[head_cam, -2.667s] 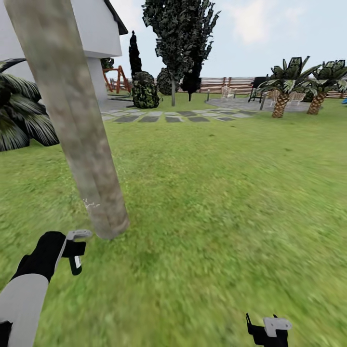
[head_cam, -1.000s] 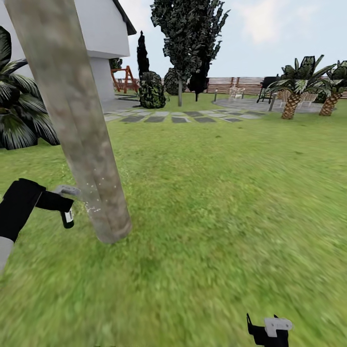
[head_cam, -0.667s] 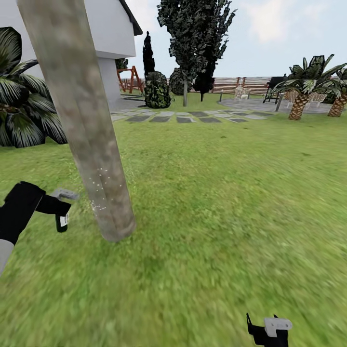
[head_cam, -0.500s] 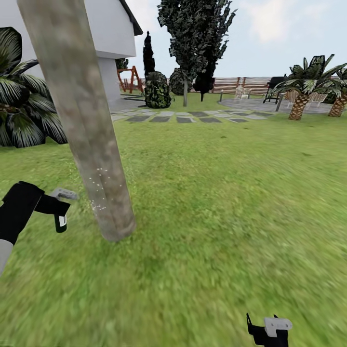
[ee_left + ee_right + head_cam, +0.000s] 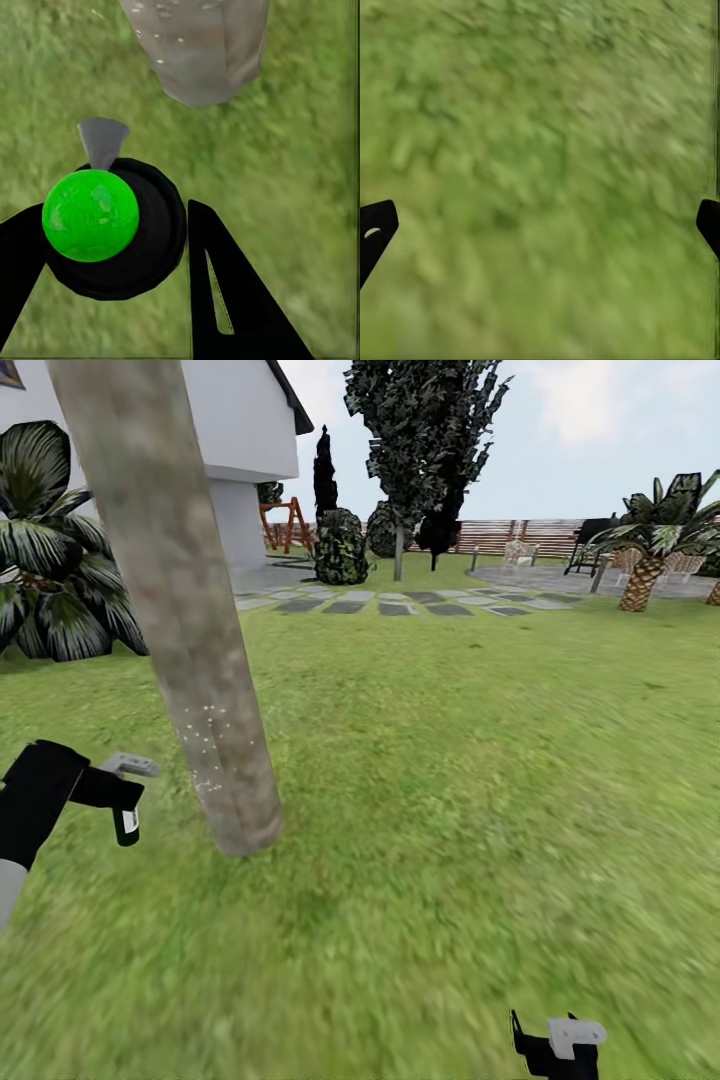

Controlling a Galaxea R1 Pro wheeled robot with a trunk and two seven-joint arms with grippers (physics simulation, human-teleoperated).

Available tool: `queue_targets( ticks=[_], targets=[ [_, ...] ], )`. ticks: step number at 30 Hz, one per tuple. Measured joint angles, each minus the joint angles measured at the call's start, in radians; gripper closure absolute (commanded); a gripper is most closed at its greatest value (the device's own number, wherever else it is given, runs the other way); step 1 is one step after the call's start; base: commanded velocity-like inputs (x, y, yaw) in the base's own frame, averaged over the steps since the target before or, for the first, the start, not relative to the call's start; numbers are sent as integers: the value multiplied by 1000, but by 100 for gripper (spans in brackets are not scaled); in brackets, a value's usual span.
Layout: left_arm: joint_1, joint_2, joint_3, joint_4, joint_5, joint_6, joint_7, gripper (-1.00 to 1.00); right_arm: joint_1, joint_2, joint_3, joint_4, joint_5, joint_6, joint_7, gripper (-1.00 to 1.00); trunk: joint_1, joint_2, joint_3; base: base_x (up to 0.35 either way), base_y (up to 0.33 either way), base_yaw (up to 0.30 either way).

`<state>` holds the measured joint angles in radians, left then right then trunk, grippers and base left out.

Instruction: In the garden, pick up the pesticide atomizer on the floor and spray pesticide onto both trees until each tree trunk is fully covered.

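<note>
Left tool [image 5: 125, 800] level, atomizer [image 5: 127, 824] seemingly gripped

Trunk [image 5: 175, 600] leans up through the left foreground, the one solid obstacle near the left gripper [image 5: 125, 800]; a narrow gap of grass lies between them. Atomizer [image 5: 112, 225] sits between the left fingers [image 5: 225, 300], nozzle toward the trunk base. Lawn [image 5: 450, 760] right of the trunk is open. Right gripper [image 5: 540, 225] hangs with fingers wide over bare grass.
</note>
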<state>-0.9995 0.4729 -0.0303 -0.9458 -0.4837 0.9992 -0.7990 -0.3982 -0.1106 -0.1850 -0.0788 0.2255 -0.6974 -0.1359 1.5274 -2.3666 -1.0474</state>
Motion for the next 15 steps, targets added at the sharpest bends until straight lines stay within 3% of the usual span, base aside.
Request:
queue_targets(
  ticks=[9, 15],
  targets=[
    [26, 0, 0, 2, -1, 0, 5, 100, 0, 0, 0, 0, 0, 0, 0, -100, 0, 0, 0, -32, -274, 0],
    [40, 0, 1, 3, -1, 0, 5, 100, 0, 0, 0, 0, 0, 0, 0, -100, 0, 0, 0, 58, -274, 0]
  ],
)
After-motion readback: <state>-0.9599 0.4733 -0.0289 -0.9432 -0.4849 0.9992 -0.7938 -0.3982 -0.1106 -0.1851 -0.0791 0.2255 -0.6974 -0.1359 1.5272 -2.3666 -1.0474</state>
